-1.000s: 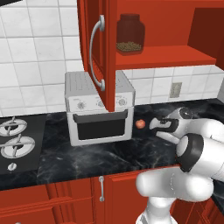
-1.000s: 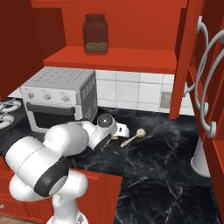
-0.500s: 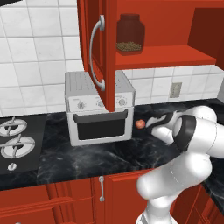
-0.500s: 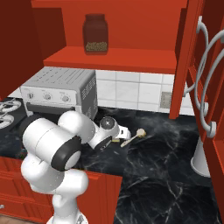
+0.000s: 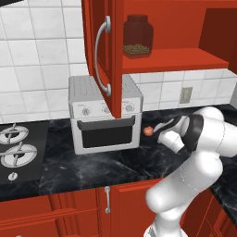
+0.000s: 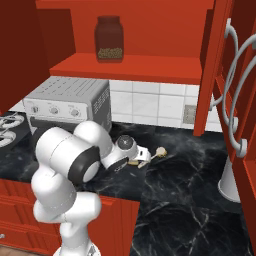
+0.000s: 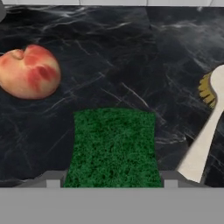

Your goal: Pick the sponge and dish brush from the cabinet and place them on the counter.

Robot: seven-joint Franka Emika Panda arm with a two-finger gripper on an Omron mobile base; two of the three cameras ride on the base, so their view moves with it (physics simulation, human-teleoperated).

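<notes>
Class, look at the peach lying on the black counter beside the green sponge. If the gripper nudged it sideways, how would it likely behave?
The peach is rounded with little flat underside showing, so it would probably roll rather than slide. The counter looks glossy and hard, so little would slow it. Its skin looks smooth, so open fingertips might slip off.

A green sponge (image 7: 113, 146) lies flat at bottom centre on the black marble tabletop (image 7: 131, 65); the pale-handled dish brush (image 7: 205, 131), bristles apparently yellow, lies at the right edge.

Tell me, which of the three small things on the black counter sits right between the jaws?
The green sponge. The peach and the brush lie off to either side.
</notes>
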